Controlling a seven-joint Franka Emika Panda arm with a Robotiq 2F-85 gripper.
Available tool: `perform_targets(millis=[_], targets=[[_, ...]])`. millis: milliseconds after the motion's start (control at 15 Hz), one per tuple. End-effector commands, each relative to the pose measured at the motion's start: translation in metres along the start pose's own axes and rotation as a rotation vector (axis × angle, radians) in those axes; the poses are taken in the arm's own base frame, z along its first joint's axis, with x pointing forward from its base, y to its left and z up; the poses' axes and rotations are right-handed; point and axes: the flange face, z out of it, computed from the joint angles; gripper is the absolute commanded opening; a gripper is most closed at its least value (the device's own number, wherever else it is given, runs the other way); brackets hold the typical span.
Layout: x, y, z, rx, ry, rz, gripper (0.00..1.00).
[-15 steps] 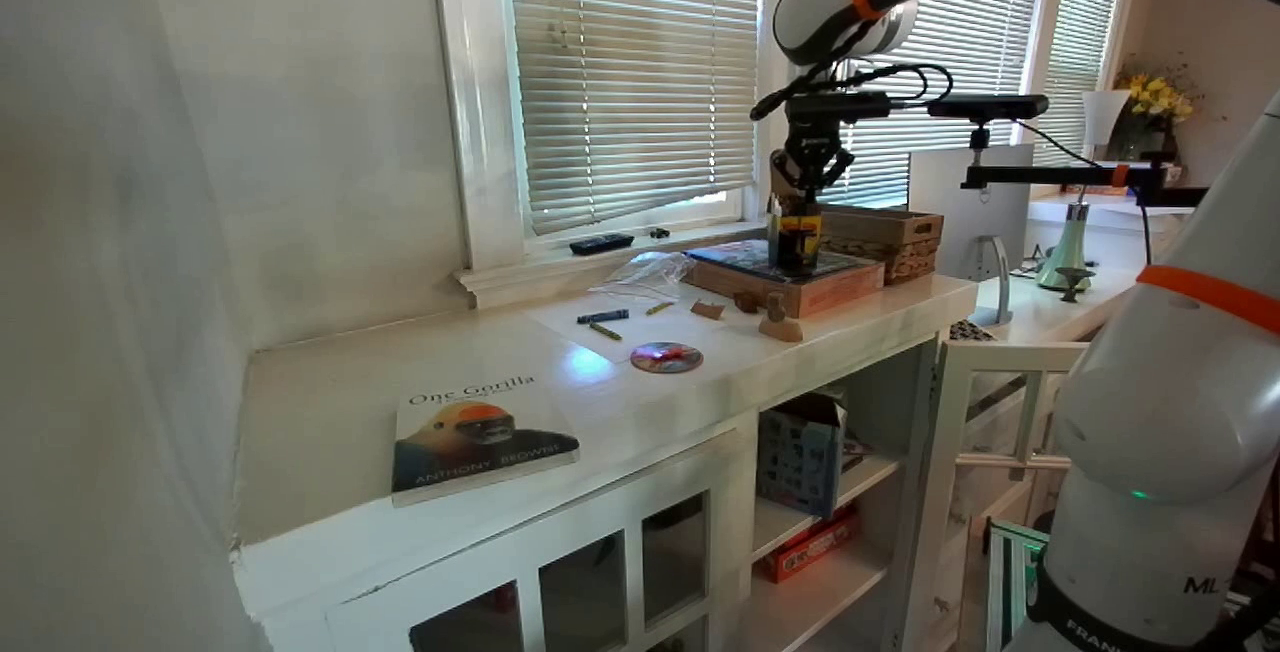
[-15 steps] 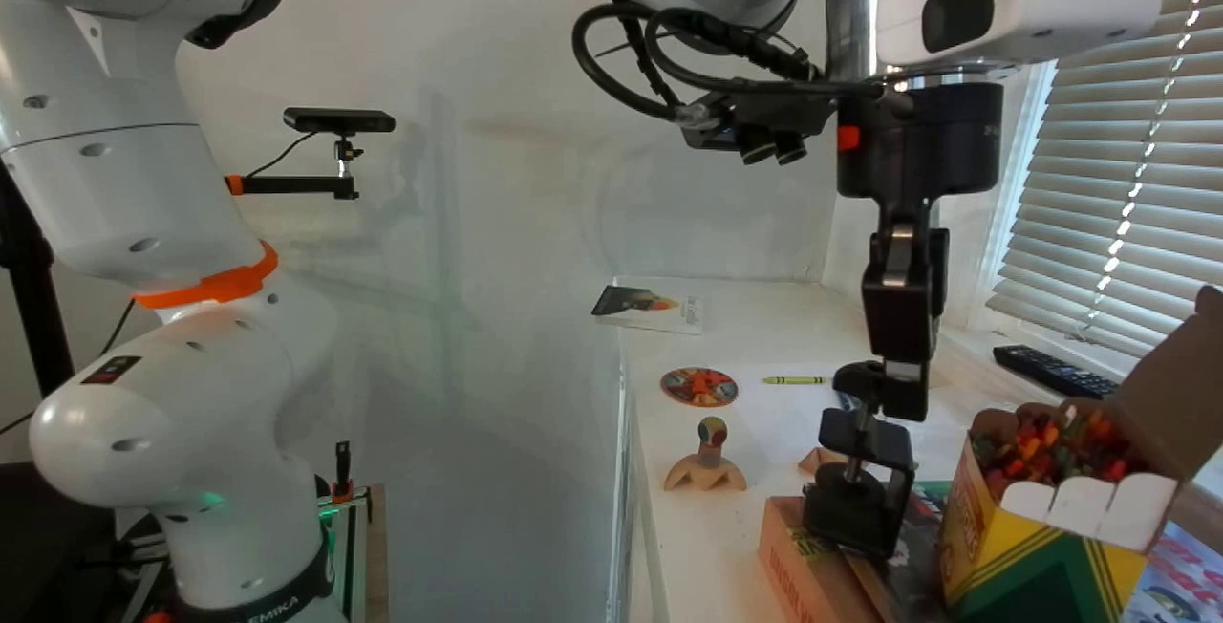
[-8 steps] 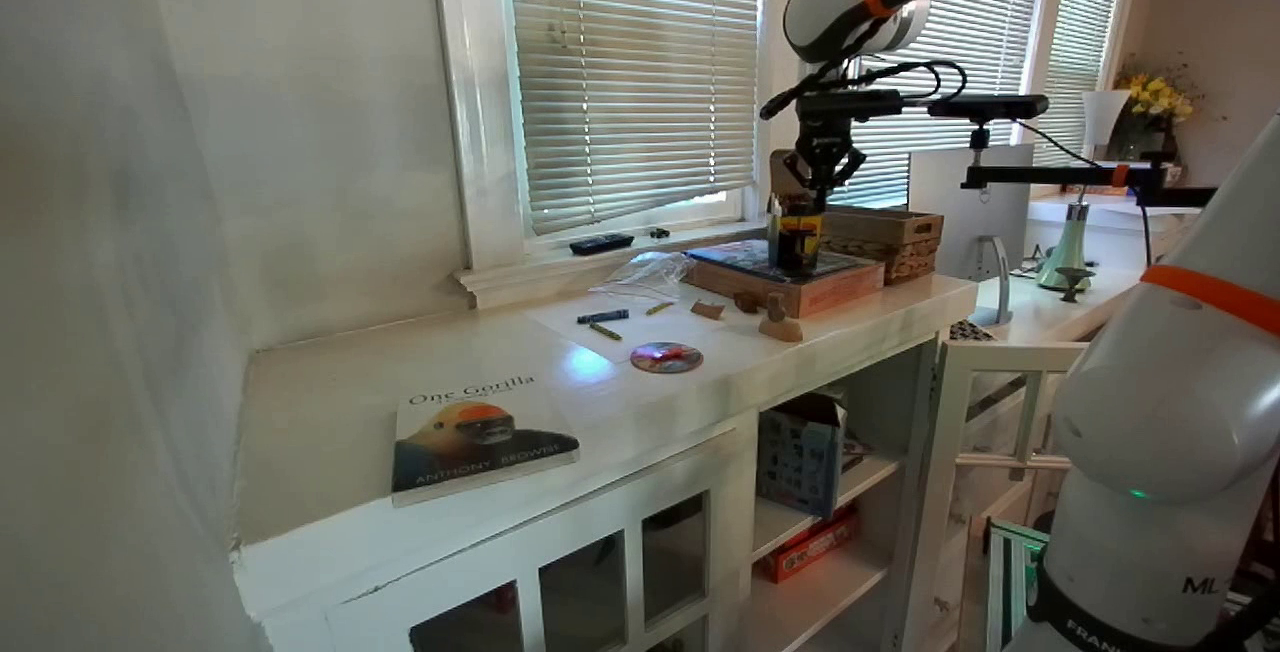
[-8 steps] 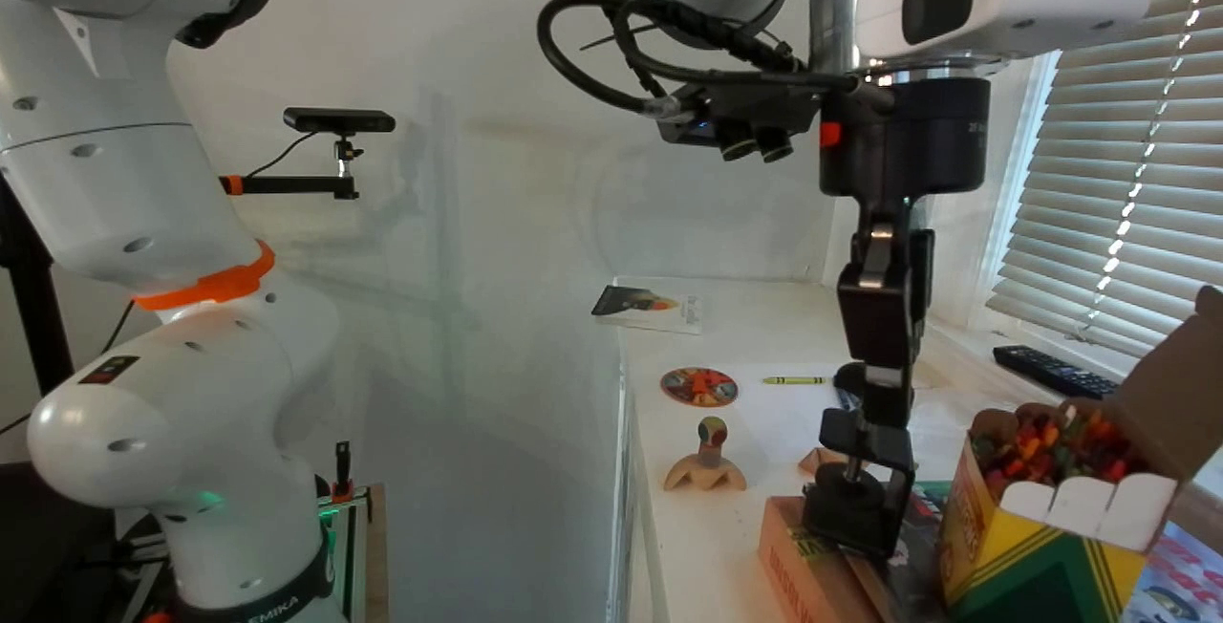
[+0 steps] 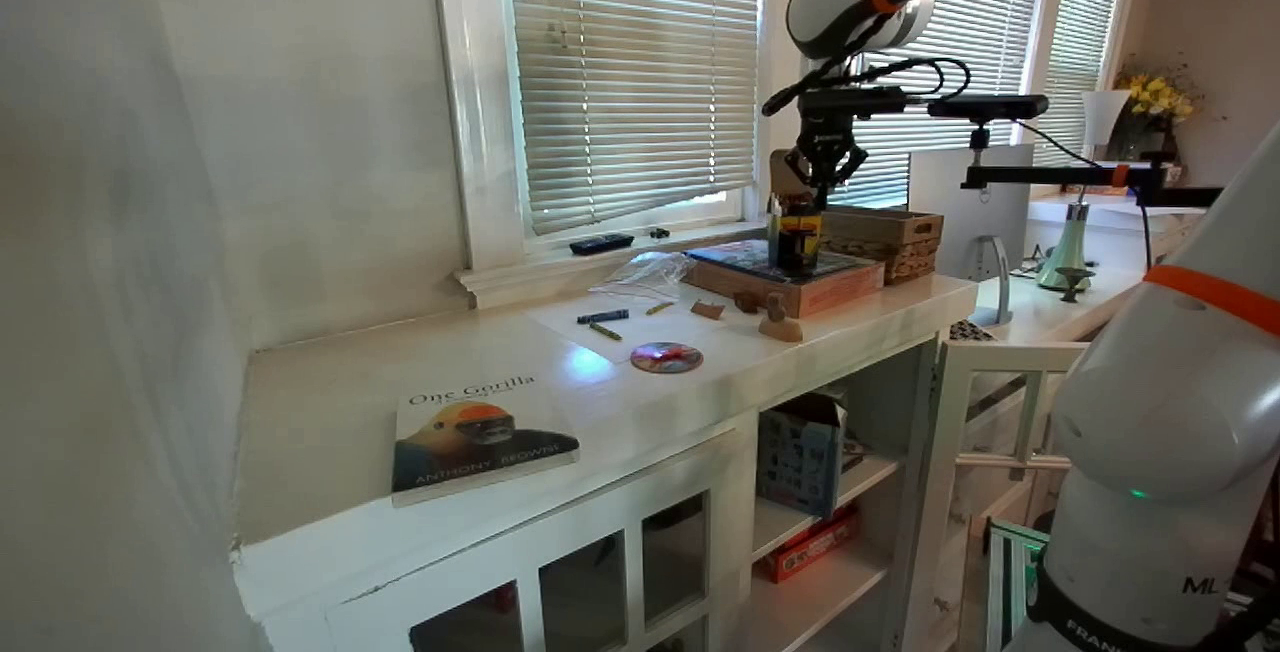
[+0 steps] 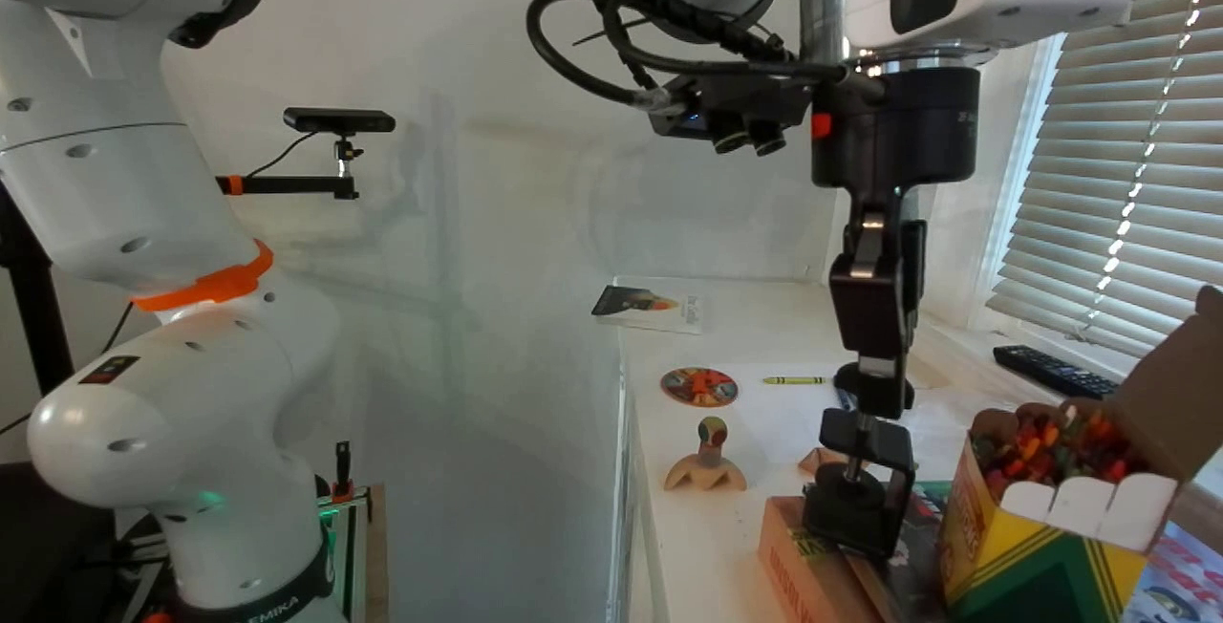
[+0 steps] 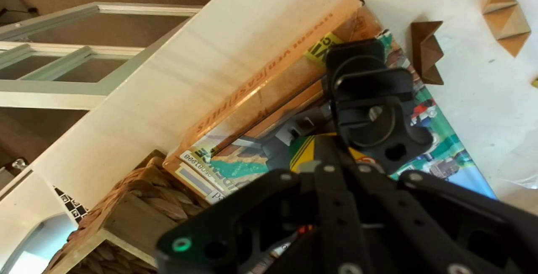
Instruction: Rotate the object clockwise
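Observation:
The object (image 6: 850,508) is a black, upright, clamp-like piece with a round knob on top. It stands on the flat game boxes. It also shows in an exterior view (image 5: 797,254), dark against yellow, and in the wrist view (image 7: 378,82). My gripper (image 6: 881,403) points down close to its top. In an exterior view the fingers partly cover the knob. In the wrist view the gripper (image 7: 336,139) has both fingers together beside the object's edge, with nothing seen between them. Its tip also shows in an exterior view (image 5: 822,202). Whether it touches the object cannot be told.
An open yellow-green crayon box (image 6: 1061,547) stands beside the object. Game boxes (image 7: 260,93) lie under it. A wicker basket (image 5: 905,242) is behind. Wooden pieces (image 6: 707,461), a round disc (image 6: 699,387) and a crayon (image 6: 793,380) lie on the cabinet top.
My gripper has moved slightly rightwards in one exterior view and leftwards in another, and ends at about the same height. The object and the other things look unmoved.

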Motion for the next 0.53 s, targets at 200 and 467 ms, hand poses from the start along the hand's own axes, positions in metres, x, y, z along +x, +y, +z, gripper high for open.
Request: perform_targets(millis=[200,467], targets=[[-0.027,0.012,-0.021,-0.056,-0.092,0.008,0.41],[-0.040,0.023,-0.053,-0.043,-0.110,-0.006,0.71]])
